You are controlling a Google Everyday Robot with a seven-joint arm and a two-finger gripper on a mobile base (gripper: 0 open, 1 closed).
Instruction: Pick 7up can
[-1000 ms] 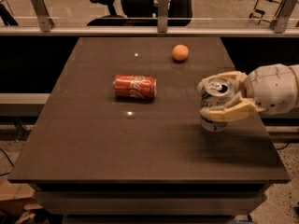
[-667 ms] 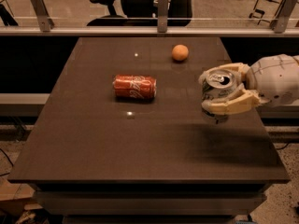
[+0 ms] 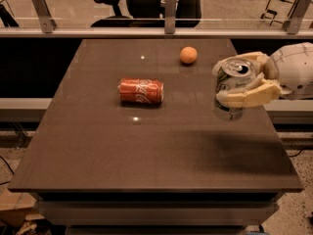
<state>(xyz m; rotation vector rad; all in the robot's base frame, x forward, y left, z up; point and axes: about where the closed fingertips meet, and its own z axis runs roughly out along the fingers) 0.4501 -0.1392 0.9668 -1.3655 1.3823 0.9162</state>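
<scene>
The gripper (image 3: 223, 82) at the right has its jaws clamped on the upright 7up can (image 3: 231, 83), apparently holding it well above the worktop (image 3: 146, 151), well right of the Coca-Cola can (image 3: 141, 91).

Your arm (image 3: 295, 68) comes in from the right edge; your gripper (image 3: 221, 84), at mid-height there, has both fingers (image 3: 249, 96) clamped around the can (image 3: 234, 68).

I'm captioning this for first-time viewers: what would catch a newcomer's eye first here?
The cream gripper, reaching in from the right, is shut on the upright 7up can near the right edge of the dark table. Near the table's middle a red Coca-Cola can lies on its side, with an orange farther back.
</scene>
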